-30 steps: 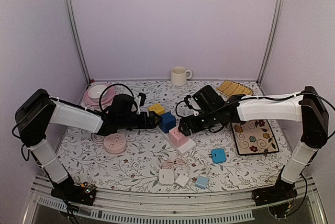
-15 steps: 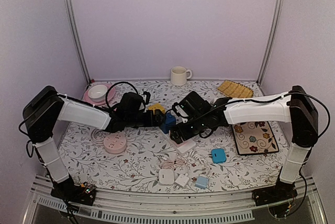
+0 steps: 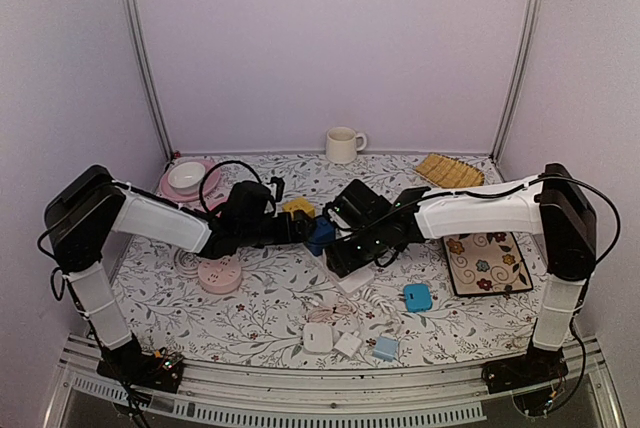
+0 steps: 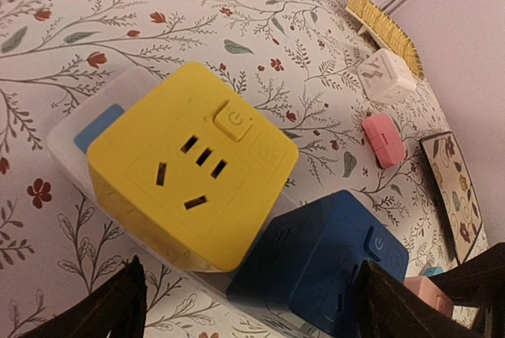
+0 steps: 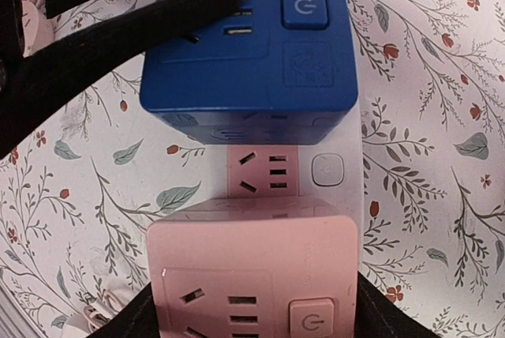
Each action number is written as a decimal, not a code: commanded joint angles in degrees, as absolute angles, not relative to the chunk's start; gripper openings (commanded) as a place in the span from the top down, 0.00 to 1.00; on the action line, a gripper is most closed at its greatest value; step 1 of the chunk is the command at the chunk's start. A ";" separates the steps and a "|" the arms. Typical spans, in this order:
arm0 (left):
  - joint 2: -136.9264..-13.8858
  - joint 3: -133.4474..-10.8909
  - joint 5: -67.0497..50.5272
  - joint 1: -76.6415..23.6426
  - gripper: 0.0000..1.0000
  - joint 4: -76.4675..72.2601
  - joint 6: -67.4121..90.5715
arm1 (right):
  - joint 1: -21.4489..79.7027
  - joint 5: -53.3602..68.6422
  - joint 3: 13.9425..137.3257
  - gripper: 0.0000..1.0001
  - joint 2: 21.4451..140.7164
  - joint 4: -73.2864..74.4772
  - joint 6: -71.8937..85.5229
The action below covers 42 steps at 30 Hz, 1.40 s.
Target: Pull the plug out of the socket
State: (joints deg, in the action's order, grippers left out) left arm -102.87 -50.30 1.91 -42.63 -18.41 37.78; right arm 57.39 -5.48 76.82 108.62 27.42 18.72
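Where the white power strip (image 3: pixel 356 279) lies near the middle of the flowered table (image 3: pixel 265 300), three cube plugs stand on it in a row. There is one yellow cube (image 4: pixel 193 164) at the far end, one blue cube (image 5: pixel 252 38) in the middle and one pink cube (image 5: pixel 252 275) at the near end. Between blue and pink, one pink socket face of the strip lies bare.

The right gripper (image 5: pixel 256 298) has the pink cube between its two fingers, a dark finger against each side, so it is clamped on that cube. Whether the cube sits fully in the strip or is lifted clear cannot be told.

The left gripper (image 4: pixel 250 263) reaches in from the other side with its two fingers spread wide, grasping nothing. The yellow and blue cubes lie just ahead of its tips. In the right wrist view one of its fingers crosses the blue cube's top corner.

Left of the strip lies one round pink socket (image 3: pixel 219 274). To the right is one teal cube (image 3: pixel 417 297). Near the front edge are one white cube (image 3: pixel 318 337), one smaller white block (image 3: pixel 348 344) and one pale blue block (image 3: pixel 385 348).

Further right lies one flowered tray (image 3: pixel 485 260), with one yellow slatted mat (image 3: pixel 448 168) behind it. At the back stands one cream mug (image 3: pixel 343 144). In the left corner is one pink plate (image 3: pixel 168 188) holding one white bowl (image 3: pixel 186 175).
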 commanded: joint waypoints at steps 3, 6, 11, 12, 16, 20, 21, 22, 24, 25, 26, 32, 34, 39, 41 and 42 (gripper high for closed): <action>-105.82 -43.89 2.93 -43.07 0.09 -7.74 37.03 | 57.83 -6.49 80.10 0.41 110.73 28.68 19.56; -106.23 -43.41 3.02 -43.07 0.09 -8.08 37.18 | 57.79 -7.29 82.03 0.49 111.79 28.87 19.58; -107.09 -44.04 3.39 -43.00 0.09 -7.64 37.18 | 57.77 -10.20 85.73 0.60 112.52 29.35 18.66; -107.36 -44.30 3.52 -42.97 0.09 -7.38 37.15 | 57.68 -10.47 86.26 0.62 112.44 29.36 18.43; -108.46 -44.73 3.39 -42.53 0.09 -6.99 37.11 | 57.82 -9.24 86.61 0.66 111.41 27.72 17.44; -109.60 -44.82 2.91 -41.69 0.09 -7.27 36.86 | 58.59 -8.78 85.09 0.67 110.28 25.52 15.37; -109.79 -44.76 2.86 -41.50 0.09 -7.36 36.76 | 58.93 -9.06 84.86 0.67 110.08 25.23 14.96; -110.05 -44.74 2.88 -41.34 0.09 -7.46 36.66 | 59.41 -9.52 84.70 0.67 109.85 24.96 14.45; -110.63 -44.80 2.65 -41.07 0.09 -7.43 36.36 | 59.57 -10.75 84.24 0.67 109.52 24.75 13.88; -110.79 -44.82 2.54 -41.03 0.09 -7.38 36.23 | 59.51 -11.35 83.80 0.67 109.25 24.51 13.89; -110.92 -44.76 2.59 -40.93 0.09 -7.34 36.14 | 59.50 -11.85 83.34 0.68 108.84 24.31 13.95; -111.28 -44.26 2.66 -40.59 0.09 -7.12 35.93 | 56.08 -6.68 78.54 0.69 105.18 21.43 16.87; -111.26 -44.21 2.80 -40.61 0.09 -7.12 35.99 | 54.72 -4.06 77.26 0.69 104.17 20.26 17.83; -111.70 -44.47 2.82 -40.49 0.09 -7.11 36.04 | 55.01 -2.77 77.66 0.69 103.92 19.96 17.66; -111.89 -44.56 2.81 -40.52 0.09 -7.03 36.04 | 56.28 -5.20 78.76 0.69 104.45 20.98 16.64; -111.96 -44.64 2.81 -40.51 0.09 -6.95 36.11 | 57.09 -7.13 79.47 0.69 104.90 21.65 15.92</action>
